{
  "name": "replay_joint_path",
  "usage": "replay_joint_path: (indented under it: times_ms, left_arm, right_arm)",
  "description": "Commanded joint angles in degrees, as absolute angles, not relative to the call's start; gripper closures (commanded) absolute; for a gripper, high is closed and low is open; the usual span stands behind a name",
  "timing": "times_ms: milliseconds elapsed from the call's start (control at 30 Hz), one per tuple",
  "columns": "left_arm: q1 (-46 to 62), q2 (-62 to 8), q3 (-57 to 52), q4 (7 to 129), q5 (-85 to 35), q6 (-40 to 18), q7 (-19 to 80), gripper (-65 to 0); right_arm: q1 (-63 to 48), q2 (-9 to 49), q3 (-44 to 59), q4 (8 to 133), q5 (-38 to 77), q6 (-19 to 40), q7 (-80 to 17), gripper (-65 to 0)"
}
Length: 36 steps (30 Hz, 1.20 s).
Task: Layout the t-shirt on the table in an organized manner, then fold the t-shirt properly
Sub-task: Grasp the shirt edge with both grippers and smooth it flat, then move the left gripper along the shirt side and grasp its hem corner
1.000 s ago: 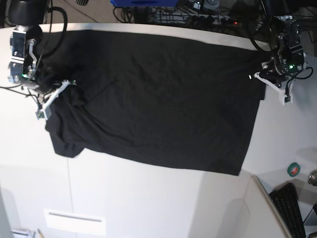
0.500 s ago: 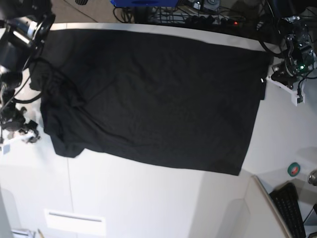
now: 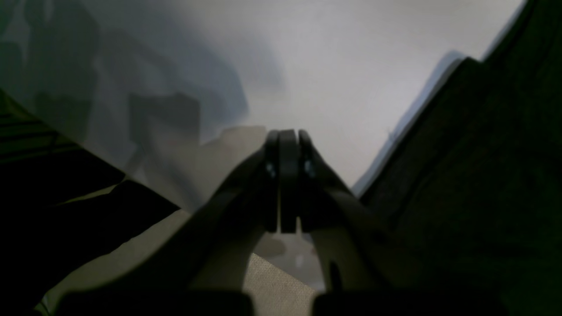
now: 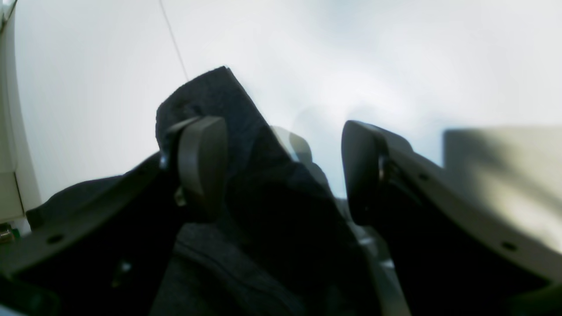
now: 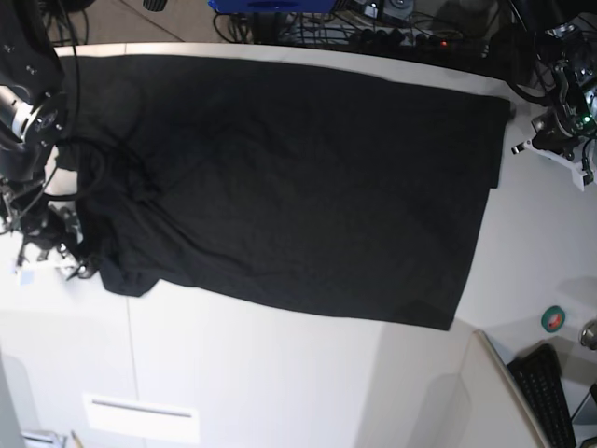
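The black t-shirt lies spread across the off-white table, plain side up, with bunched folds at its left end. My right gripper rests on the table at the shirt's lower left corner. In the right wrist view the right gripper is open, and a dark fold of the t-shirt lies loose between the fingers, unpinched. My left gripper sits just off the shirt's right edge. The left wrist view shows the left gripper shut on nothing above the bare table, with the t-shirt on the right.
A green tape roll and a black keyboard sit at the lower right. Cables and a power strip run behind the table's far edge. A dark seam crosses the tabletop.
My right gripper let go of the shirt's left end, opened and dropped toward the lower left corner. The left gripper drew right, off the shirt's edge. The shirt's left end spread wider.
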<state>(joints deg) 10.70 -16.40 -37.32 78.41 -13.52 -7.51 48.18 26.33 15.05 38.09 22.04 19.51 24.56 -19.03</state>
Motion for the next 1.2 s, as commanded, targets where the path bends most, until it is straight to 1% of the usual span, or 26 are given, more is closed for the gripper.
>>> replay_joint_path:
  times_ms: [0, 133, 200, 533, 567, 600, 633, 700, 733, 767, 933, 1000, 1100, 1167]
  left_arm:
    - [11.0, -17.5, -37.8, 79.4, -13.4, -7.4, 47.5, 0.0]
    - [11.2, -17.5, -37.7, 79.4, -13.4, -7.4, 47.5, 0.0]
    - [11.1, -17.5, -37.7, 79.4, -13.4, -7.4, 47.5, 0.0]
    - [10.7, -17.5, -37.4, 79.3, -13.4, -7.4, 47.5, 0.0]
    - [10.7, -17.5, -37.4, 79.2, -13.4, -7.4, 47.5, 0.0]
    - [10.7, -17.5, -37.4, 79.2, -13.4, -7.4, 47.5, 0.0]
    - [10.7, -17.5, -37.3, 79.2, -13.4, -7.4, 47.5, 0.0]
    - [10.7, -17.5, -37.3, 79.1, -13.4, -7.4, 47.5, 0.0]
    - [10.7, -17.5, -37.3, 79.0, -13.4, -7.4, 47.5, 0.0]
    - [10.7, -17.5, -37.3, 79.0, -13.4, -7.4, 47.5, 0.0]
    - [10.1, -17.5, -37.1, 79.3, -13.4, -7.4, 47.6, 0.0]
    - [8.8, -17.7, -34.4, 78.9, -12.9, -7.4, 47.8, 0.0]
    - [8.2, -19.6, -29.1, 78.8, -13.1, -7.4, 47.8, 0.0]
    - [6.1, -19.6, -26.8, 78.8, -13.0, -7.4, 47.9, 0.0]
  right_arm:
    - [27.5, 15.5, 37.9, 22.3, 19.4, 25.1, -20.4, -38.7]
    - [27.3, 14.8, 37.8, 22.5, 19.3, 25.2, -23.3, -31.2]
    - [26.9, 14.8, 37.8, 22.5, 19.3, 25.2, -23.5, -29.0]
    - [26.2, 14.9, 37.8, 22.5, 19.3, 25.2, -23.1, -28.2]
    - [26.2, 14.9, 37.8, 22.5, 19.3, 25.2, -22.8, -26.9]
    - [26.2, 14.9, 37.8, 22.5, 19.3, 25.2, -22.0, -23.6]
    - [26.2, 14.9, 37.8, 22.5, 19.3, 25.2, -21.3, -18.9]
    - [26.2, 14.9, 37.8, 22.5, 19.3, 25.2, -21.0, -9.0]
    - [26.2, 14.8, 37.8, 22.5, 19.3, 25.2, -21.0, -2.9]
    - [26.2, 14.8, 37.8, 22.5, 19.3, 25.2, -21.0, 0.0]
    - [27.2, 14.9, 37.8, 22.6, 19.3, 25.2, -21.4, 0.0]
    - [27.3, 15.1, 37.8, 23.4, 19.3, 25.2, -22.3, 0.0]
    - [26.2, 14.4, 37.8, 30.0, 19.3, 25.2, -24.7, 0.0]
    - [24.9, 13.1, 37.8, 34.8, 19.3, 25.2, -26.3, 0.0]
